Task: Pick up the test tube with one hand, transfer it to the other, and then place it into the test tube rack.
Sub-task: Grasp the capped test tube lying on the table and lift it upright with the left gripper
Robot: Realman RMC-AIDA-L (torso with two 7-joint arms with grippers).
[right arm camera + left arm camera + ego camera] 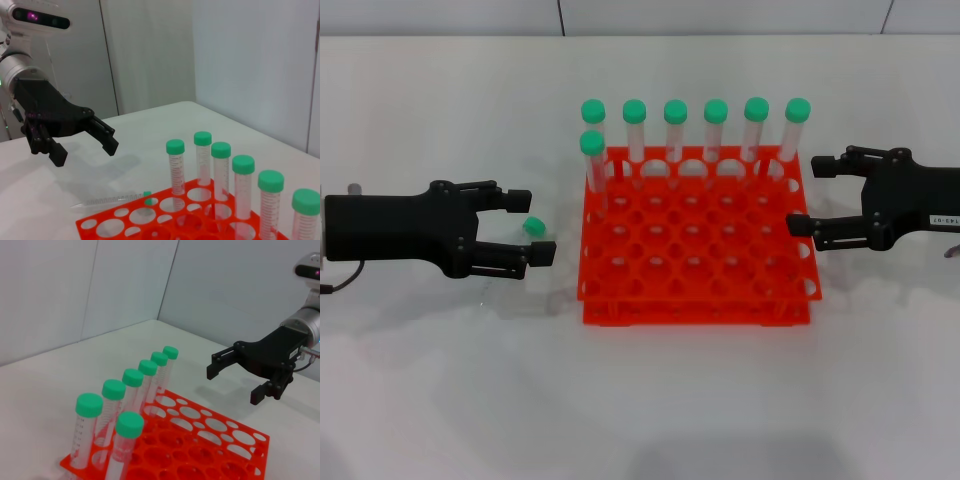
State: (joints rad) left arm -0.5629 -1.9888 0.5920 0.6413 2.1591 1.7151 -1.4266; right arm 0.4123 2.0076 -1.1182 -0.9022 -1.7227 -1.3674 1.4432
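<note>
Test tube [532, 227] is lying flat on the white bench [440, 380], just to the left of the test tube rack [698, 262], and from the head view I'm mostly seeing its green cap poking out between the fingers of the left gripper [537, 227]. The right wrist view is showing it better: a slim clear tube [112, 200] stretched out on the bench right beside the rack's edge.

That left gripper is hovering over it with its jaws spread wide, nothing held. The right gripper [807, 196] is sitting on the far side of the rack with its jaws spread wide too, holding nothing, a small white label on its side.

What I'm worrying about: the tube is round, smooth, slick-looking plastic, so if the fingers are closing off-centre it's probably going to roll or squirt out sideways. It's also lying very near the rack, so a finger could be nudging the rack while coming down. And if the grab lands near the cap end, the other gripper may not be getting much to hold for the handover.

Rack itself is bright orange-red moulded plastic, two tiers, a grid of round holes. Seven other tubes [715, 130] are standing upright in it, six along the back row and one just in front at the left corner, all clear with ribbed green screw caps.
</note>
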